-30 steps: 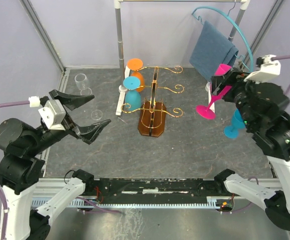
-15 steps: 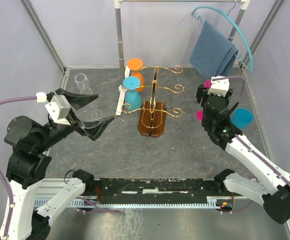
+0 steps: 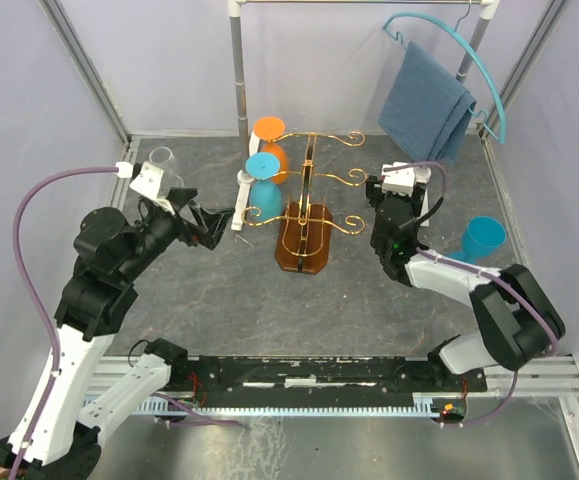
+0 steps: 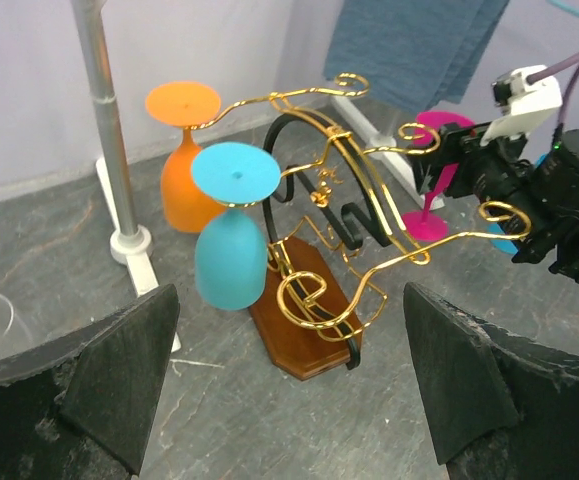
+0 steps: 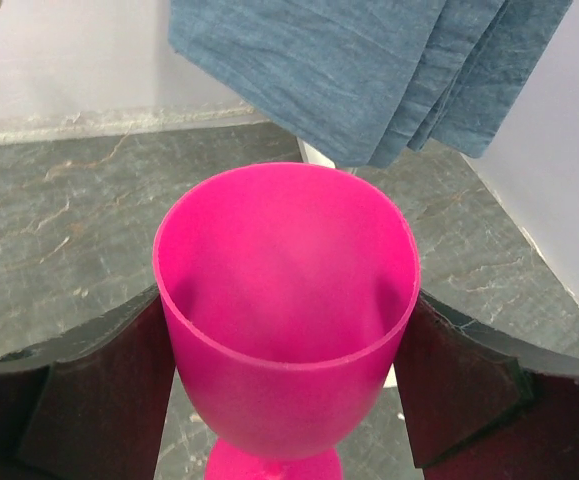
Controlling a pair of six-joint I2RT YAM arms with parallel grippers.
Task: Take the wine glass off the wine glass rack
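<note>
The pink wine glass (image 5: 289,270) is standing upright, rim up, off the wine glass rack (image 3: 305,250). In the top view it is sitting at about 3 o'clock from the rack, just beyond the curled ends of the gold arms. The right gripper (image 5: 285,385) is clasping its bowl, one finger pressing on each side. In the left wrist view its foot is sitting low, at about the level of the surface (image 3: 229,300), though I cannot tell whether it is touching.

The glass's long axis is running vertical, straight up between the right fingers, and the right arm is by far the nearer one to it. To my eye this glass is already freed from the rack, and the coming move is turning on a straight lowering and a letting go.

The left gripper (image 4: 289,330) is hovering at 9 o'clock of the rack, fingers wide apart with nothing between them. It is facing a teal glass (image 4: 231,255) and an orange glass (image 4: 184,180), both hanging foot-up on the arms of that side.
</note>
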